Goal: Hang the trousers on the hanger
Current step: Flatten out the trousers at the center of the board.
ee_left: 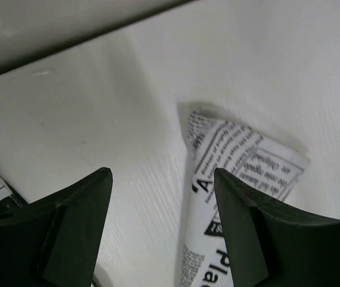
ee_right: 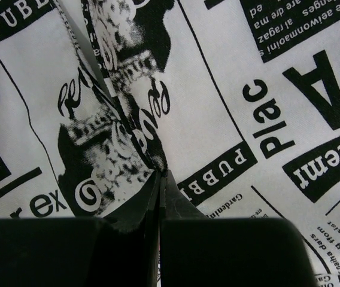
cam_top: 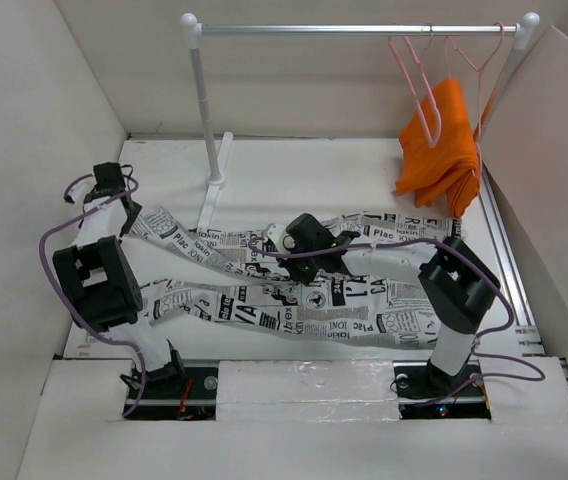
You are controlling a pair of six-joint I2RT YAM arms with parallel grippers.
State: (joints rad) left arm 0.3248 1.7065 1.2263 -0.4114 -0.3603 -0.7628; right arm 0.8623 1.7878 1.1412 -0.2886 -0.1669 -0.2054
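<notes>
The trousers [cam_top: 294,295], white with black newspaper print, lie spread flat across the table with both legs running to the left. My right gripper [cam_top: 287,244] is over their middle, and in the right wrist view it [ee_right: 160,175] is shut on a raised fold of the trousers [ee_right: 218,107]. My left gripper [cam_top: 127,212] is at the end of the far leg. In the left wrist view it [ee_left: 162,173] is open, with the leg's cuff [ee_left: 242,158] lying by its right finger. The pale pink hanger [cam_top: 416,90] hangs empty on the rail.
A white clothes rail [cam_top: 354,30] on a stand [cam_top: 211,150] spans the back. A coral-orange hanger [cam_top: 481,62] on its right end carries an orange cloth [cam_top: 442,145]. White walls close in left, right and back.
</notes>
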